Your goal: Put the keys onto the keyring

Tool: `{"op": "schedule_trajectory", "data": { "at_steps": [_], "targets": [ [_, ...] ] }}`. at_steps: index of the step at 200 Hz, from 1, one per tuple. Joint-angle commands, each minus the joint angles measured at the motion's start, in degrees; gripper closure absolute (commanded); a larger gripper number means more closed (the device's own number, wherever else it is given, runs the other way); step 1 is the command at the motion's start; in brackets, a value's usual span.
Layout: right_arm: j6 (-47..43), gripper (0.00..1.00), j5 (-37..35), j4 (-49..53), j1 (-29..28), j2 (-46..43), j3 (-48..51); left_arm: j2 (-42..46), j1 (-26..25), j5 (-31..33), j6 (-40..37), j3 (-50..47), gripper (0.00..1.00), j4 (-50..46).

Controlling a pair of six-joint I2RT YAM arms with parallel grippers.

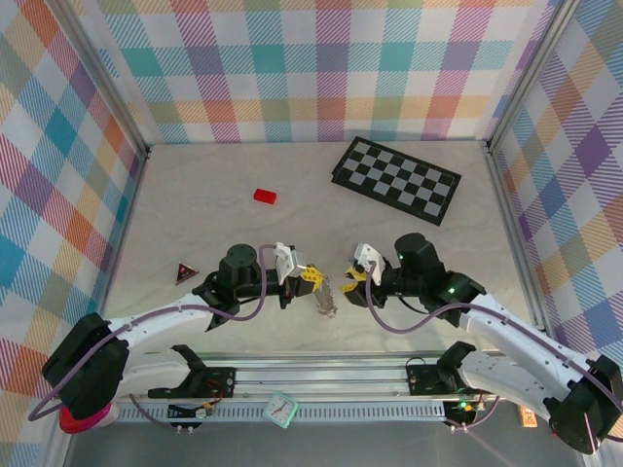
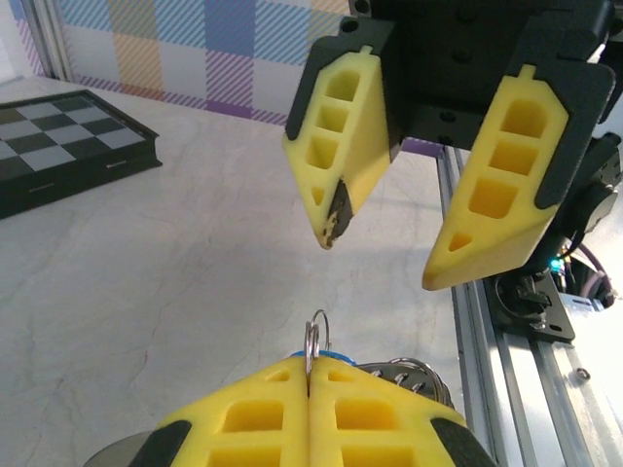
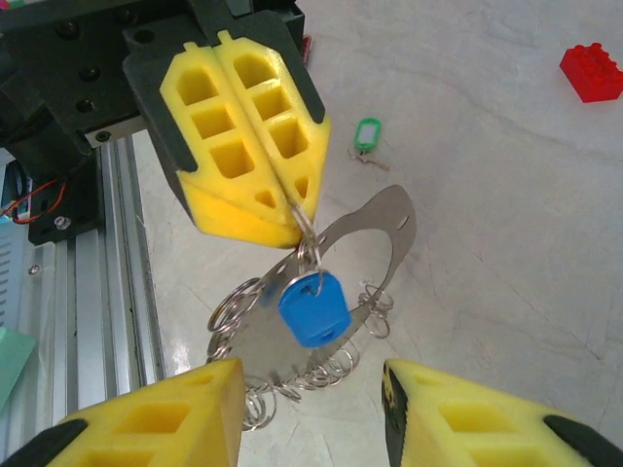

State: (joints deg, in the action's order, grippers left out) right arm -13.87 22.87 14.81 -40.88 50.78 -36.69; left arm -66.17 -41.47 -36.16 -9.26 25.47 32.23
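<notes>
The left gripper (image 3: pixel 295 232) has its yellow fingers pressed together, pinching a small wire loop (image 2: pixel 316 341) at their tips. From that loop hangs the blue key (image 3: pixel 314 307). The keyring (image 3: pixel 384 229) dangles with it, a thin silvery crescent with coiled rings along its lower edge, hanging clear of the table (image 1: pixel 195 214). The pictures do not show whether the blue key is threaded on the keyring or only hangs in front of it.

Facing it from the right, the right gripper (image 2: pixel 384 261) stands about half open with nothing between its fingers. It is level with the left one and close to it, but not touching it. The keyring hangs in the gap between the two grippers, near the front rail and about midway across the table.

The green key (image 3: pixel 367 134) lies flat on the table beyond the left gripper, well apart from the keyring. Farther off on the left is a red block (image 1: pixel 265 196), lying alone. A checkerboard (image 1: pixel 397 177) lies at an angle at the far right.
</notes>
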Motion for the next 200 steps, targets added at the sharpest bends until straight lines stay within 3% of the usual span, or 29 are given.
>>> {"op": "schedule_trajectory", "data": {
  "at_steps": [1,31,85,137,200],
  "targets": [
    [0.1,0.58,2.5,-3.0,-0.3,-1.2,1.7,-0.3,0.0,0.0,1.9,-0.2,1.0,6.6],
    [0.1,0.57,4.5,-4.6,-0.3,1.4,0.7,-0.8,0.0,-0.4,1.8,0.2,1.0,6.5],
    [-1.1,0.58,1.0,-8.3,-0.3,2.5,0.6,-0.4,0.0,-2.4,1.6,0.5,1.0,6.1],
    [-2.2,0.59,4.5,-9.2,-0.7,4.9,-1.2,0.0,0.0,-3.8,1.8,0.8,1.0,5.9],
    [-3.1,0.68,5.1,-10.3,-0.9,6.1,-1.9,0.1,0.0,-4.5,2.0,1.0,1.0,5.5]
  ]
}}
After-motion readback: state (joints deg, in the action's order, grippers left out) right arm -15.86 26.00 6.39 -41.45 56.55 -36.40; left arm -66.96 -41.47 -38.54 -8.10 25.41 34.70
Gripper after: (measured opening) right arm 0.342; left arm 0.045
